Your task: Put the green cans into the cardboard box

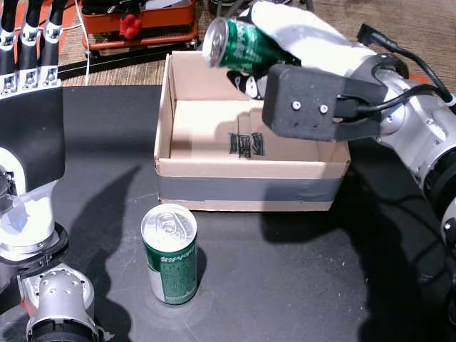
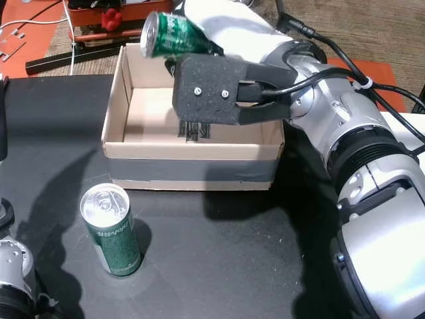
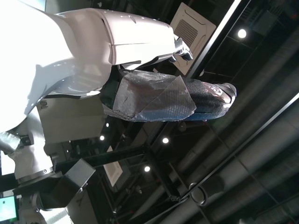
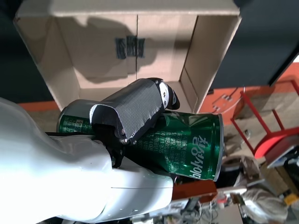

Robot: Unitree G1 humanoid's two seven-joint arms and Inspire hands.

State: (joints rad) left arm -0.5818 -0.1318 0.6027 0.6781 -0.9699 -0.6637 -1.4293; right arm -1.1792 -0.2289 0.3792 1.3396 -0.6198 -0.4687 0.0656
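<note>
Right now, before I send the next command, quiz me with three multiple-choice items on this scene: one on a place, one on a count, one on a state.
1. Where does the upright green can stand?
A. inside the cardboard box
B. on the black table in front of the box
C. on the floor behind the box

2. How many green cans show in both head views?
A. one
B. two
C. four

3. What is the state of the right hand?
A. open and holding nothing
B. closed on a tilted green can
C. resting flat on the table

Answers:
1 B: the can sits on the black table, on the near side of the cardboard box.
2 B: one stands on the table, and the held can is in the hand.
3 B: the right wrist view shows fingers wrapped over the can, which hangs tilted above the box's far edge.
</note>
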